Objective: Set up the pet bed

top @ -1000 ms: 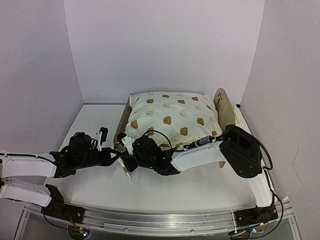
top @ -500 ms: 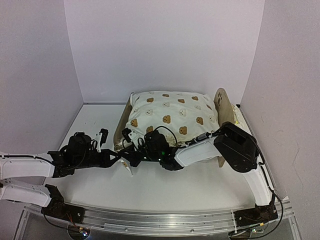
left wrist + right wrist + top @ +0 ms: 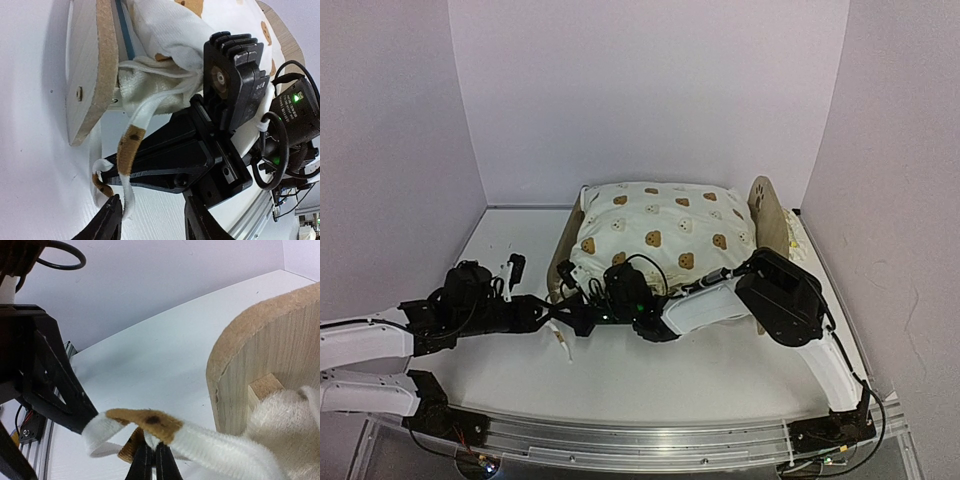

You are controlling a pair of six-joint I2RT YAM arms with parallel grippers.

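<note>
The pet bed [image 3: 560,256] stands at the back middle, a light-wood frame with arched end boards [image 3: 270,355] and a blue-striped base edge [image 3: 125,37]. A cream bear-print cushion [image 3: 660,235] lies on it. From the cushion's near left corner hangs a white tie strap [image 3: 131,145] with brown patches. My right gripper [image 3: 150,460] is shut on that strap [image 3: 150,422] just off the left end board. My left gripper [image 3: 152,225] is open beside it; the strap's loose end brushes one fingertip [image 3: 107,222]. In the top view the left gripper [image 3: 548,316] and right gripper [image 3: 572,305] nearly meet.
The right arm [image 3: 720,300] reaches leftward across the front of the bed. White walls enclose the table [image 3: 670,370] at the left, back and right. A metal rail [image 3: 620,440] runs along the near edge.
My left gripper has opened and let go of the strap, and its arm has drawn back to the left. The right gripper, still shut on the strap, has shifted left toward the bed's corner.
</note>
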